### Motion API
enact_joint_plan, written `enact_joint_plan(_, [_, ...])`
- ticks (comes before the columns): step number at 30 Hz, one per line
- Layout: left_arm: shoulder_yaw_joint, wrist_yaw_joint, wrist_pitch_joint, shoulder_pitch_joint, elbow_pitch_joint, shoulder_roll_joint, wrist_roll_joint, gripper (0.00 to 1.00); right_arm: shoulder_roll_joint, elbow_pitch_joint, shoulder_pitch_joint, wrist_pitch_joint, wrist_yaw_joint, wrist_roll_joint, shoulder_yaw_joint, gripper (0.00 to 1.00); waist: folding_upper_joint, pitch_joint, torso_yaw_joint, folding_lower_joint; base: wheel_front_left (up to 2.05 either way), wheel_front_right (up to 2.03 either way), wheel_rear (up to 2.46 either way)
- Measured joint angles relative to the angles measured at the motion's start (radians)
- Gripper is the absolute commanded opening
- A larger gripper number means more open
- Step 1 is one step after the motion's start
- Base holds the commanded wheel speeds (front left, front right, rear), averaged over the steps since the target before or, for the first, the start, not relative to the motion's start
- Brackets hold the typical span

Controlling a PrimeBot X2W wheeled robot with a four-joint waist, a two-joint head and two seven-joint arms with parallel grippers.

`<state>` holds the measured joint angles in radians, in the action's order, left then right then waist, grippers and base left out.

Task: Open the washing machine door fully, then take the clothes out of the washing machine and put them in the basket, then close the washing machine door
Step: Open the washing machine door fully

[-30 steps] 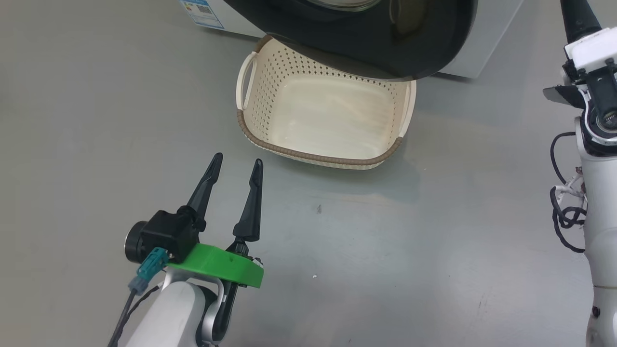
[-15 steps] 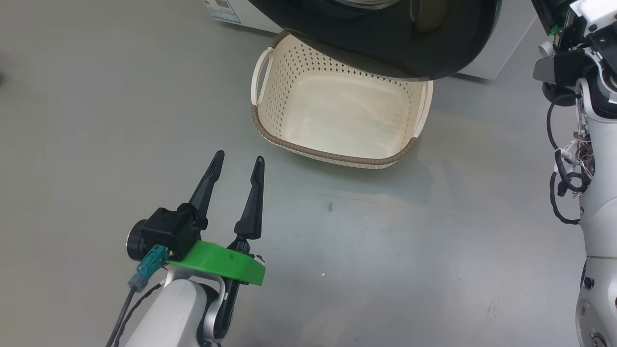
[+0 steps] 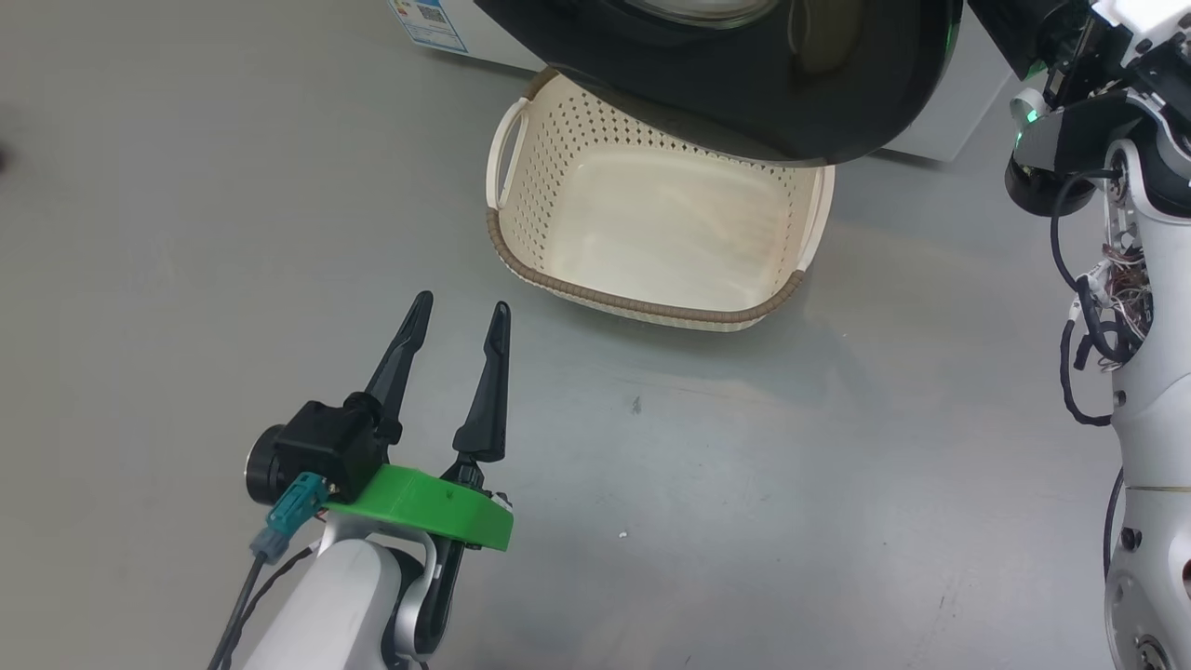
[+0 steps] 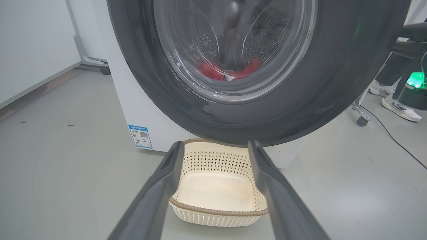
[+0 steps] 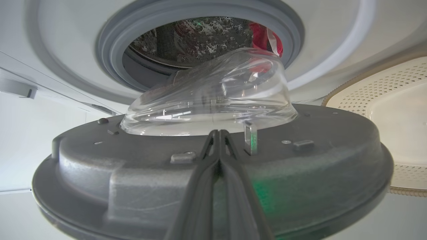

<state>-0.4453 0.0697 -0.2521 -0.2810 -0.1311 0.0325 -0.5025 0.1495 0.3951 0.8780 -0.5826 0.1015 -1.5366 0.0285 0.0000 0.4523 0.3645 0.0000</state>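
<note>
The washing machine door [image 5: 300,160] stands partly open, its grey inner face and bulging glass turned toward the right fingers [image 5: 218,156]. These are pressed together with nothing between them. Their tips end at that face just below the glass, beside a small metal tab [image 5: 250,137]; whether they touch it I cannot tell. Beyond, the washing machine [image 5: 66,50] drum holds the red clothes [image 5: 263,33]. The door's black rim overhangs the far side of the basket [image 3: 651,307] on the floor [image 3: 837,465]. The left fingers [image 3: 486,391] are spread wide and empty, near the basket's front rim but apart from it.
</note>
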Motion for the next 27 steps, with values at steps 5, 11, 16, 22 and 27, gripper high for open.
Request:
enact_joint_plan(5, [-0.004, 0.000, 0.000, -0.001, -0.007, 0.000, 0.000, 1.00, 0.002, 0.016, -0.002, -0.042, 0.008, -0.018, 0.004, 0.00, 0.0000, -0.011, -0.002, 0.0000, 0.00, 0.00, 0.00])
enact_joint_plan(11, [-0.004, 0.000, 0.000, -0.001, -0.020, 0.000, 0.000, 1.00, 0.002, 0.033, -0.022, -0.091, 0.015, -0.043, 0.012, 0.00, 0.0000, -0.036, -0.001, 0.0000, 0.00, 0.00, 0.00])
enact_joint_plan(16, [-0.004, 0.000, 0.000, 0.000, -0.028, 0.000, 0.001, 1.00, -0.008, 0.049, -0.064, -0.137, 0.016, -0.074, 0.021, 0.00, 0.0000, -0.064, -0.001, 0.0000, 0.00, 0.00, 0.00])
enact_joint_plan(22, [0.001, 0.000, 0.000, 0.003, -0.044, 0.000, 0.004, 1.00, -0.031, 0.067, -0.113, -0.173, 0.017, -0.101, 0.040, 0.00, 0.0000, -0.105, -0.001, 0.0000, 0.00, 0.00, 0.00])
enact_joint_plan(27, [0.006, 0.002, 0.000, 0.016, -0.049, 0.000, 0.020, 1.00, -0.048, 0.072, -0.142, -0.192, 0.018, -0.121, 0.052, 0.00, 0.0000, -0.139, -0.003, 0.0000, 0.00, 0.00, 0.00])
